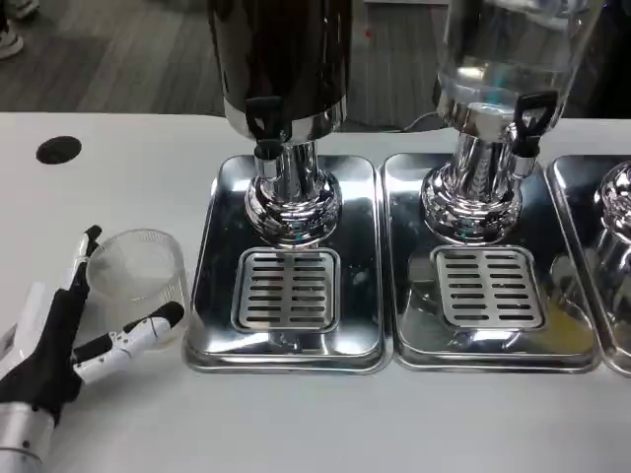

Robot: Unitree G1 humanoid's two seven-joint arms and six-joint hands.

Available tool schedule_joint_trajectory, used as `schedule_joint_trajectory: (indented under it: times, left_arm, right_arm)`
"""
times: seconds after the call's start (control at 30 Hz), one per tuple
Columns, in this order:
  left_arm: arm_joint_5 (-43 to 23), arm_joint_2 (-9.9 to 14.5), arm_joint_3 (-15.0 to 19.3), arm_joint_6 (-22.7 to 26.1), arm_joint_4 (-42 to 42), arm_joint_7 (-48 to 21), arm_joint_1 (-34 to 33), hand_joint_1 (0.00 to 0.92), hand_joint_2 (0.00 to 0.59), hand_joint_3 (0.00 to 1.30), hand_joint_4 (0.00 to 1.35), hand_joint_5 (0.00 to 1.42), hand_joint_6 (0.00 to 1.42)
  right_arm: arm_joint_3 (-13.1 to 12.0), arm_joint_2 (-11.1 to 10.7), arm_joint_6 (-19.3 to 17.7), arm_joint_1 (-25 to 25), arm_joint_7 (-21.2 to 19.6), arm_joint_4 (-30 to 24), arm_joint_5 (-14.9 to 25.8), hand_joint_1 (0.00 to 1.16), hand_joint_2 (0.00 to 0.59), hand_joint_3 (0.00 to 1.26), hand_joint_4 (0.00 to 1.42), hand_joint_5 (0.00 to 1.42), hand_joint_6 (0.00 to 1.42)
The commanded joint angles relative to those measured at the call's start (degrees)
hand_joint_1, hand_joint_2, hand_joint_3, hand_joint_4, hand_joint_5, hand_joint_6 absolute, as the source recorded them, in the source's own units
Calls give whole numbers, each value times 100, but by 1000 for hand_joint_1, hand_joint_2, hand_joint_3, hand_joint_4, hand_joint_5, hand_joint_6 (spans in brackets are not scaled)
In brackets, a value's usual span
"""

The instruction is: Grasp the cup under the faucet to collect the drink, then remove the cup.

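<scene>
A clear plastic cup (140,277) stands upright on the white table, left of the left drip tray (212,296). My left hand (59,340) reaches in from the lower left. Its fingers lie on both sides of the cup: one at the cup's left rim, one along its near lower side, close to or touching it. The cup looks empty. The dark dispenser's black faucet (264,123) hangs above the left tray's slotted grate (286,289), with nothing beneath it.
A second dispenser with a clear tank and black tap (527,123) stands on the middle tray (404,296). Part of a third tray (613,246) shows at the right edge. A black round hole (58,150) marks the table's far left.
</scene>
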Motion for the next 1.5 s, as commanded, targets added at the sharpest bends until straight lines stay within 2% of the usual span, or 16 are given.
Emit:
schedule_joint_trajectory:
  times: [0.03, 0.23, 0.37, 1.0, 1.17, 1.5]
  left_arm:
    - [-42, -1, -17, -106, 99, 64, -82, 384, 71, 0, 47, 123, 201]
    - [-80, -5, 6, -156, 121, 93, -93, 366, 84, 0, 106, 138, 219]
    - [-99, -9, 19, -185, 110, 109, -60, 352, 87, 49, 172, 157, 223]
    - [-167, -26, 82, -327, 176, 290, 14, 307, 139, 413, 510, 305, 278]
    - [-231, -41, 107, -370, 211, 341, 25, 328, 144, 472, 552, 356, 289]
    - [-401, -54, 243, -472, 193, 328, 51, 327, 146, 486, 554, 374, 308]
  right_arm:
    - [-66, 6, -78, -3, 17, -16, 48, 603, 586, 444, 341, 286, 180]
    - [-61, 12, -77, -8, 21, -9, 54, 605, 584, 444, 341, 286, 180]
    - [-67, 18, -79, 11, 17, -16, 58, 608, 582, 444, 341, 286, 180]
    - [-82, 40, -119, 55, -3, -5, 49, 618, 580, 444, 342, 287, 180]
    - [-92, 39, -119, 64, 5, -15, 48, 619, 580, 444, 342, 287, 180]
    - [-85, 48, -125, 73, 1, 3, 41, 621, 580, 444, 342, 287, 180]
